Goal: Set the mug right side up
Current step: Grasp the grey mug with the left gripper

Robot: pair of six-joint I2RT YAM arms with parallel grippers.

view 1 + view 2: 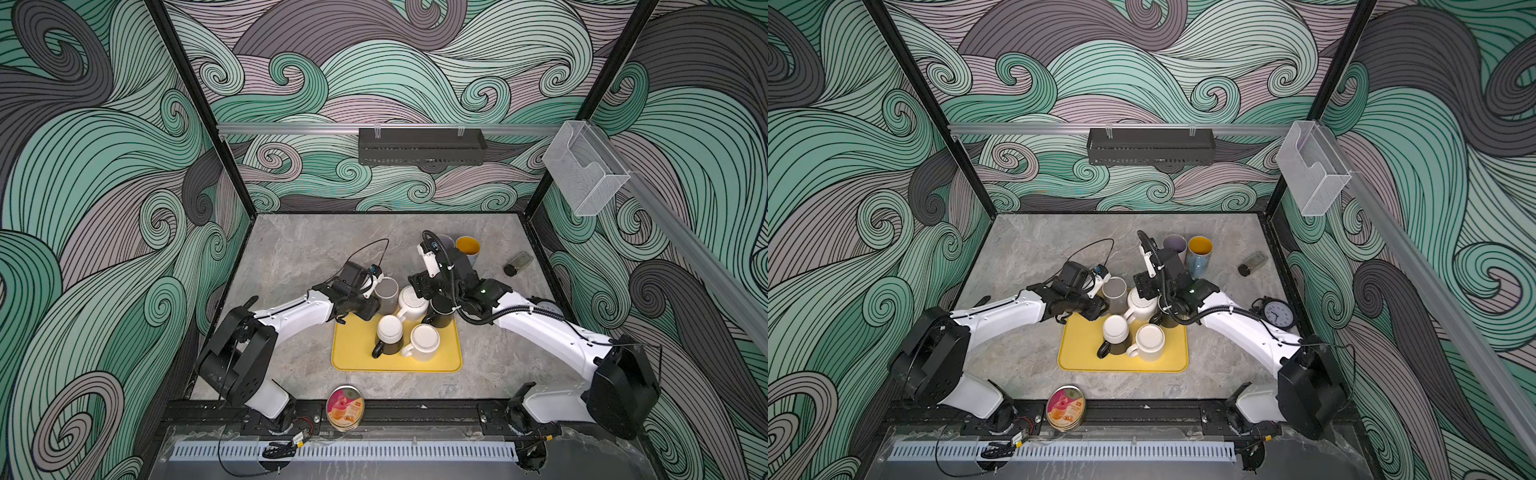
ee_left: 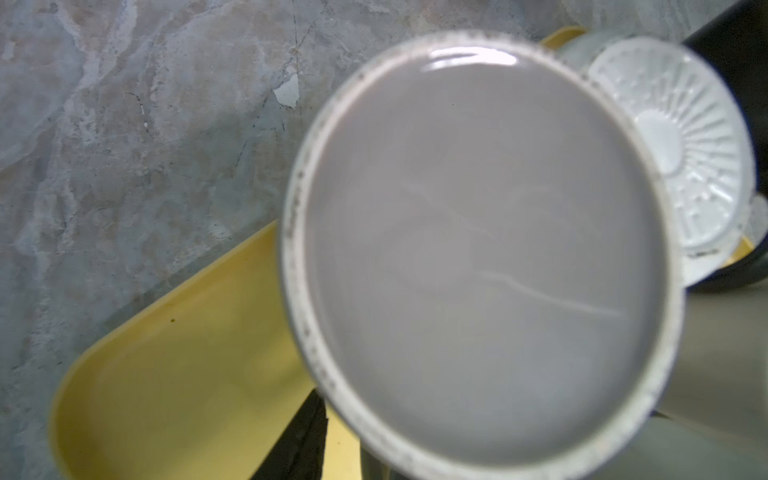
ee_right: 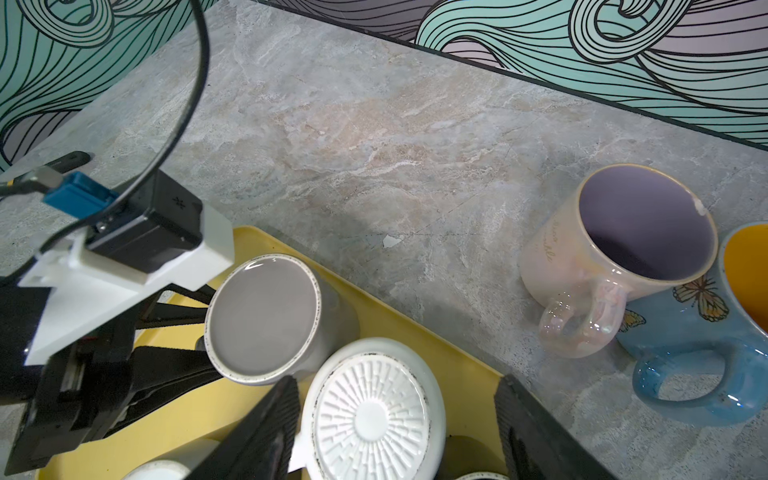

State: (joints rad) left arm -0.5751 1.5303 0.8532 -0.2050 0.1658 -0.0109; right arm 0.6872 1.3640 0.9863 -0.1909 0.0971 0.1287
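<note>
Several mugs stand upside down on a yellow tray (image 1: 357, 353). A grey mug (image 1: 386, 293) (image 3: 262, 316) sits at the tray's far left corner, and its base fills the left wrist view (image 2: 478, 249). My left gripper (image 1: 372, 306) (image 3: 203, 336) reaches in from the left with its jaws either side of this mug's handle (image 3: 200, 343). They are partly closed, and yellow tray still shows between one finger (image 2: 299, 440) and the handle. My right gripper (image 3: 399, 432) hangs open over a white mug with a ribbed base (image 1: 413, 302) (image 3: 370, 419), a finger on each side.
A black mug with a white base (image 1: 388, 334), a white mug (image 1: 424, 343) and a black mug (image 1: 440, 313) also sit upside down on the tray. A pink mug (image 3: 623, 249) and a blue mug (image 3: 706, 332) stand upright behind. A small jar (image 1: 517, 264), a clock (image 1: 1278, 313) and a tin (image 1: 345, 407) lie around.
</note>
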